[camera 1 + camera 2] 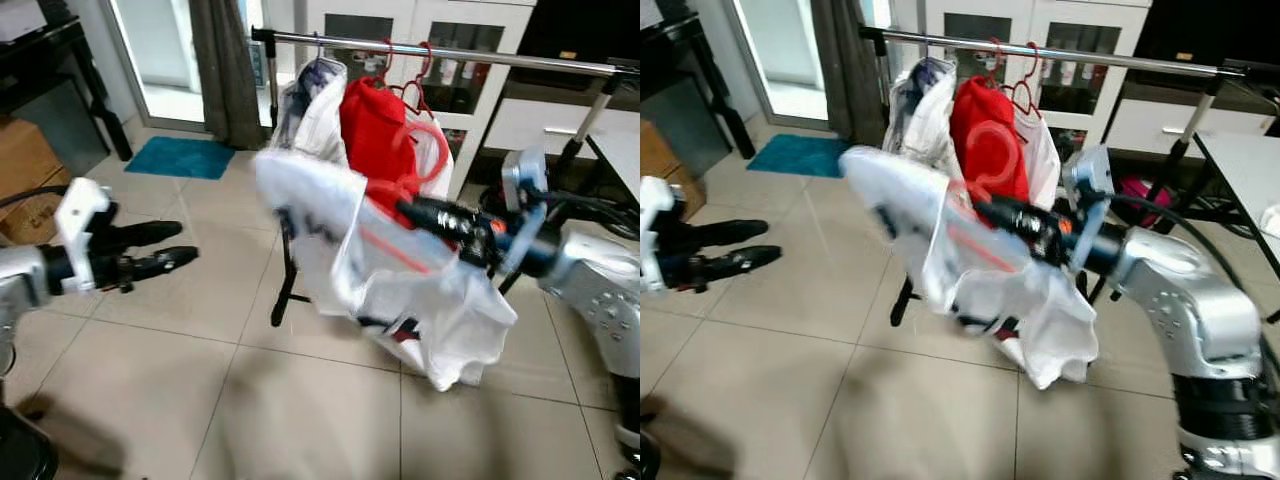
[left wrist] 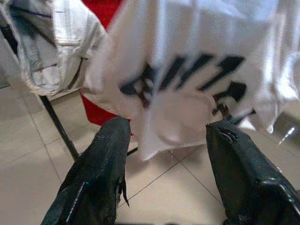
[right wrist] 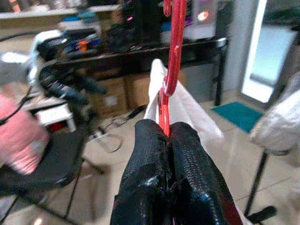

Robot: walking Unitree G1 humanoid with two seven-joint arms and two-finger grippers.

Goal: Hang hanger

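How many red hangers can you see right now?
3. Two hook over the rail: one above the red garment, another beside it. The third hanger, carrying the white shirt, is in the right claw. Clothes may hide more.

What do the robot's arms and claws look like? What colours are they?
Both arms are shiny silver metal with rounded shells. Each ends in a claw of two long black fingers with a rough, rubbery look: the left claw and the right claw. A white block sits at each wrist, and the right wrist has small orange and blue bits. A black cable loops over the right arm.
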